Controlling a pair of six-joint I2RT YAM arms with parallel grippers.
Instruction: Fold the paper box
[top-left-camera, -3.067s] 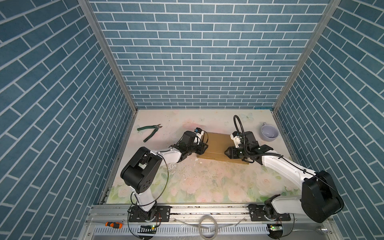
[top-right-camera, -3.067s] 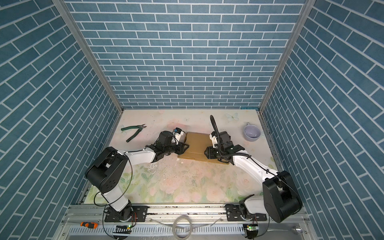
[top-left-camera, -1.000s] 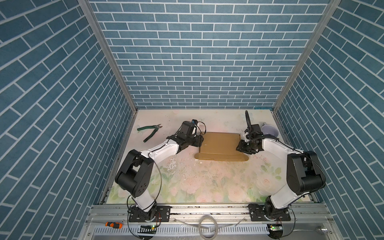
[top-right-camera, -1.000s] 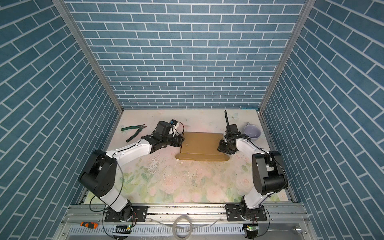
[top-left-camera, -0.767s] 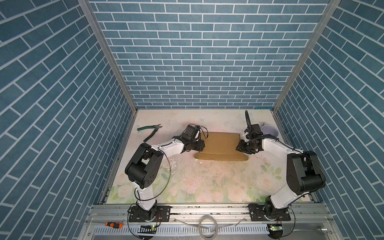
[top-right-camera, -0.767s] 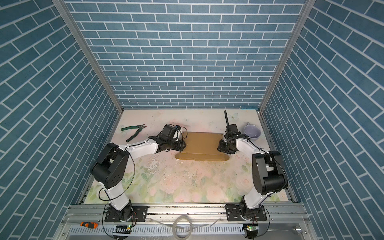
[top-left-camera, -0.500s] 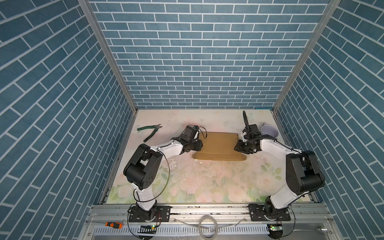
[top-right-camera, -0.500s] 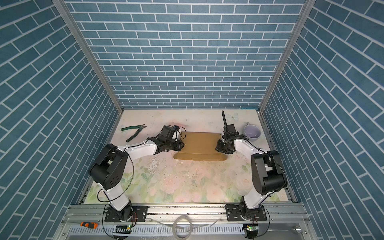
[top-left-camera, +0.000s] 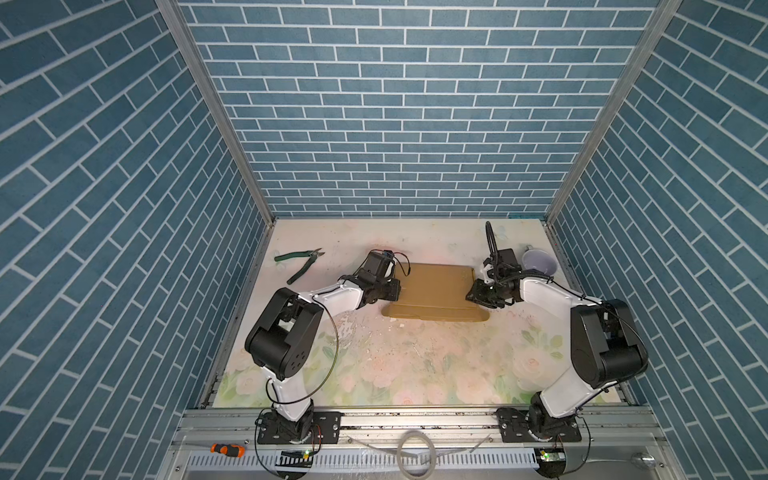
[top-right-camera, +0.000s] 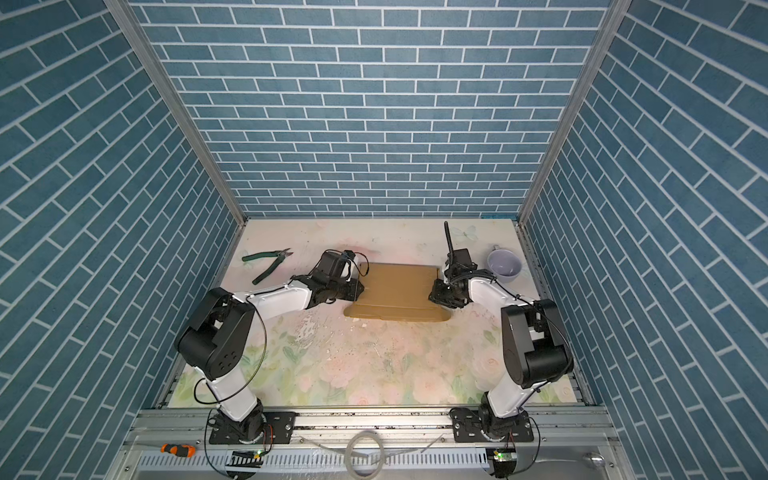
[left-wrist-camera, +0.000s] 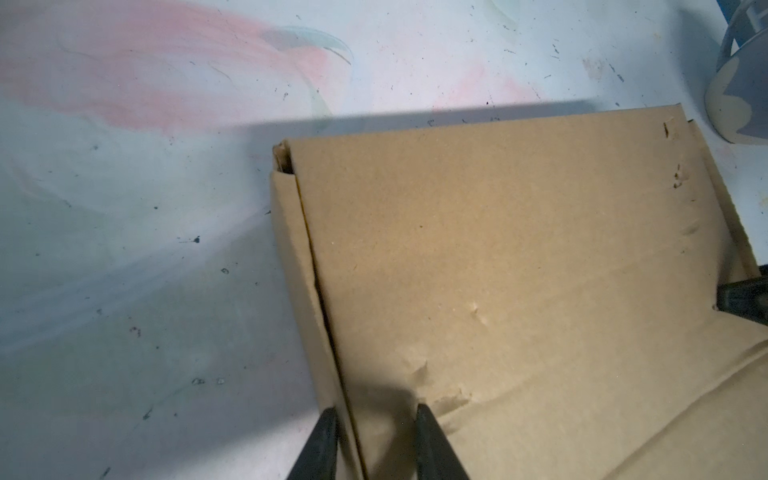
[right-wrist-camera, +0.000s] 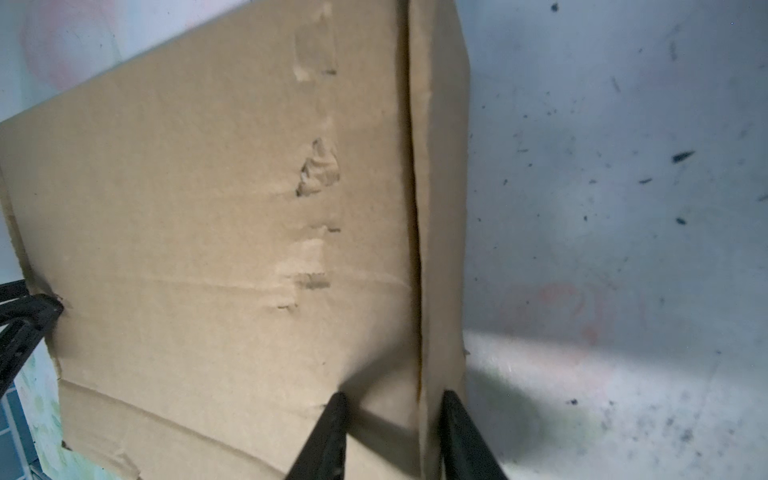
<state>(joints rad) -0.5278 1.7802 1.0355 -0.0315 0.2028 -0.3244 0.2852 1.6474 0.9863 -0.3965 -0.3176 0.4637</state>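
paper box (top-left-camera: 436, 286) | long axis left-right, flap toward robot | left fingers (left-wrist-camera: 320, 449), right fingers (right-wrist-camera: 328, 436) astride ends, grip unclear

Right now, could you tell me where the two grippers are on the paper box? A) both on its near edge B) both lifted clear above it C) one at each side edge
C: on the paper box, the left gripper straddles the left side edge and the right gripper the right one.

Bright, sharp top views; dim wrist views, paper box (left-wrist-camera: 498, 249) casting shadow.
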